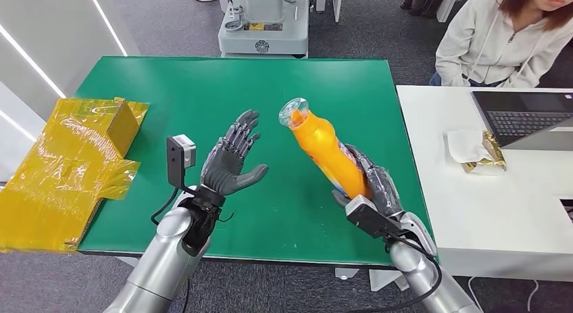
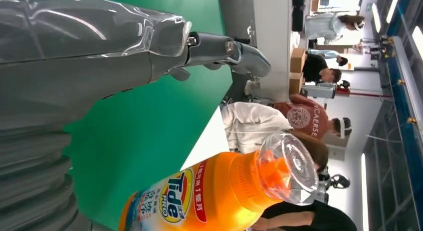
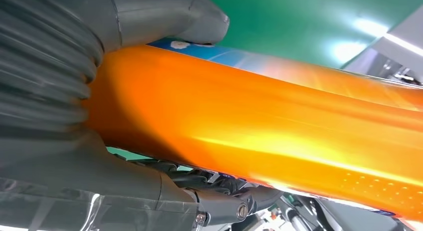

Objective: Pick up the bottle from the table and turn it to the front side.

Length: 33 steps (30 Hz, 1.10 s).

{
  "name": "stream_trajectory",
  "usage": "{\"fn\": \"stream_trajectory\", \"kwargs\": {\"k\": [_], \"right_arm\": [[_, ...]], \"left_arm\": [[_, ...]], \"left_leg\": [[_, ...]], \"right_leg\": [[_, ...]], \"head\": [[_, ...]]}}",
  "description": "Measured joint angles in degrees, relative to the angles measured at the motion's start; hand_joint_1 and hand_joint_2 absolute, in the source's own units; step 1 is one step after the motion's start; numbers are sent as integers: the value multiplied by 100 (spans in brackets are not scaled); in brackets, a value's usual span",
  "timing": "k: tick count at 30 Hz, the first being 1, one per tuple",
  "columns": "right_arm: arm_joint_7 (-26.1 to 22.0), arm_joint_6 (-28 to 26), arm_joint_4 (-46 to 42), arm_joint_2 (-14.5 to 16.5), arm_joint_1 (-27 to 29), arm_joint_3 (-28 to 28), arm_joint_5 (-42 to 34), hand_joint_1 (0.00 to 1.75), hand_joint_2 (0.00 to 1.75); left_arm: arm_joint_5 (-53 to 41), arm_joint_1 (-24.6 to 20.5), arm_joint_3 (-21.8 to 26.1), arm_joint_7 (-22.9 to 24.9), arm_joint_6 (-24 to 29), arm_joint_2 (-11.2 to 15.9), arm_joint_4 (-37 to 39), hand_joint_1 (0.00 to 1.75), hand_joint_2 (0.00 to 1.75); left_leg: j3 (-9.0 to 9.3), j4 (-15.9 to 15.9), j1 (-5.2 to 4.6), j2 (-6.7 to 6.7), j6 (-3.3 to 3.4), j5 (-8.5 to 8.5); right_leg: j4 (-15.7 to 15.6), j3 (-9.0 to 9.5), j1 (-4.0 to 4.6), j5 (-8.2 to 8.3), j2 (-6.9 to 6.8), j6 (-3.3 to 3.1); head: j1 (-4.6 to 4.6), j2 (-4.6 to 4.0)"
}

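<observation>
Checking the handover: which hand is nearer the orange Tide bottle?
Right. The right hand grips the orange Tide bottle at its lower body; the left hand is open beside it, apart.

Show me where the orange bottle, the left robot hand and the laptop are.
orange bottle (image 1: 323,145), head view, on its orange body.
left robot hand (image 1: 230,165), head view, on the open palm.
laptop (image 1: 524,117), head view, on the keyboard.

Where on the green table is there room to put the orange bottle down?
The green table is bare across the far side and in the middle between the left hand and the bottle. The left edge is crowded by yellow wrapping.
</observation>
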Motion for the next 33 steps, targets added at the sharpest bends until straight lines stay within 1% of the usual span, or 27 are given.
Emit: {"fn": "stream_trajectory", "kwargs": {"k": [5, 11, 17, 28, 33], "right_arm": [[-71, -57, 100, 118, -198, 30, -151, 175, 175], [-198, -143, 167, 202, -243, 6, -333, 175, 175], [-196, -161, 288, 394, -315, 1, -321, 175, 175], [-145, -196, 464, 614, -347, -14, -320, 175, 175], [-129, -195, 552, 797, -352, -87, -283, 175, 175]], "left_arm": [[150, -321, -142, 102, -59, -21, 259, 0, 175], [170, -567, -265, 108, -51, -34, 575, 0, 175], [159, -978, -440, 64, 37, -199, 902, 0, 175], [121, -1169, -585, 33, 68, -352, 1071, 0, 175], [267, -1277, -623, 123, 16, -447, 1075, 0, 175]], "left_leg": [[0, 0, -1, 0, 0, 0], [0, 1, 0, 0, 0, 0], [0, 1, 0, 0, 0, 0], [0, 1, 0, 0, 0, -1], [1, 1, 0, 0, 0, 0]], "right_leg": [[-1, 0, 0, 0, 0, 0], [-1, 0, 0, 0, 0, 0], [0, 0, 0, 0, 0, 0], [0, -1, 0, 0, 0, 0], [0, -1, 0, 0, 0, 0]], "head": [[0, 0], [0, 0], [-1, 0], [-1, 0], [-1, 0]]}}
